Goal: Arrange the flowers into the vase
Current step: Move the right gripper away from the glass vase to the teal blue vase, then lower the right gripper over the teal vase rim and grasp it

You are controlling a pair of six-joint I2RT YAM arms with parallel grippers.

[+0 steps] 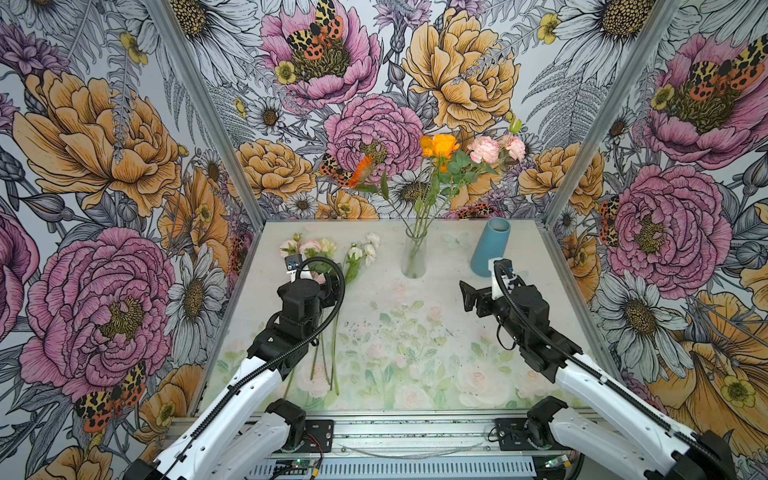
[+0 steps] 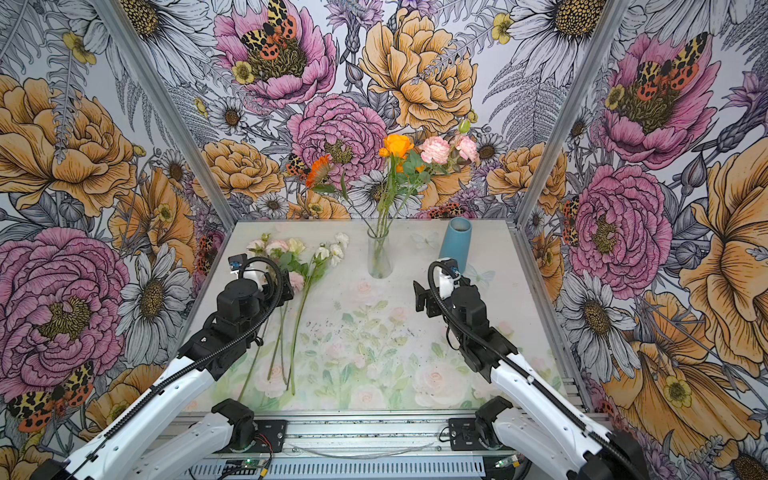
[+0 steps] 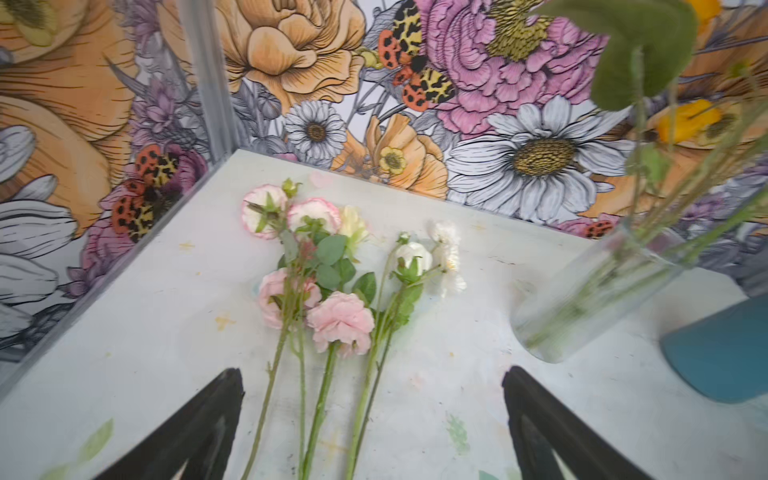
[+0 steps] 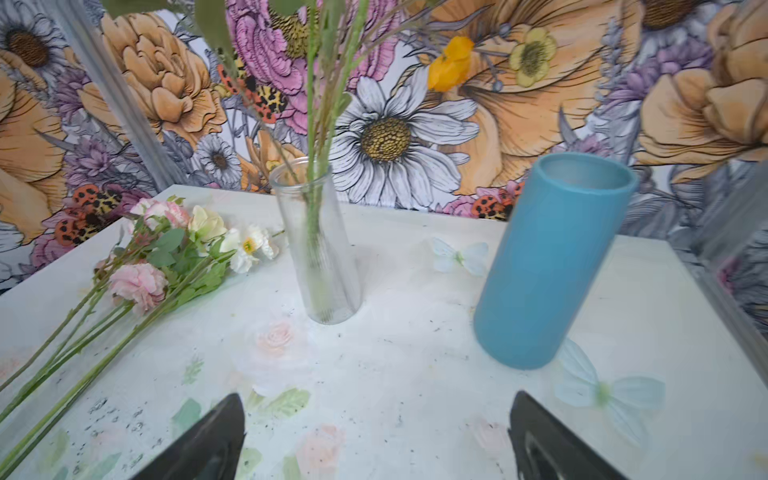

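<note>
- Flowers (image 1: 311,247) are lying loose on the counter (image 1: 415,320) in both top views, blooms toward the back wall and stems toward the robot. They are well to the left of the glass vase (image 1: 414,257), which is already holding an orange rose (image 1: 442,146) and pink blooms (image 1: 484,149) upright. The left arm (image 1: 266,361) is reaching over the bunch. The right gripper (image 1: 470,296) is hanging spread and empty near the foot of the blue vase (image 1: 490,249).
- Left wrist view: the left gripper (image 3: 372,374) is hovering with its jaws standing wide apart, holding nothing, and the stems are running between them. The stems are crowding together, so the step in hand, picking one up, is probably going best by coming down on a single stem. The pink rose (image 3: 340,322) is offering a good one. Pinching it partway down from the bloom is leaving enough free stem to feed into the vase.
- Right wrist view: the right gripper (image 4: 376,397) is facing the glass vase (image 4: 318,249), whose narrow mouth is already carrying several stems. Leading the cut end in slowly and slightly tilted is looking wise. The vase seems light, so the free right gripper could be steadying it.
</note>
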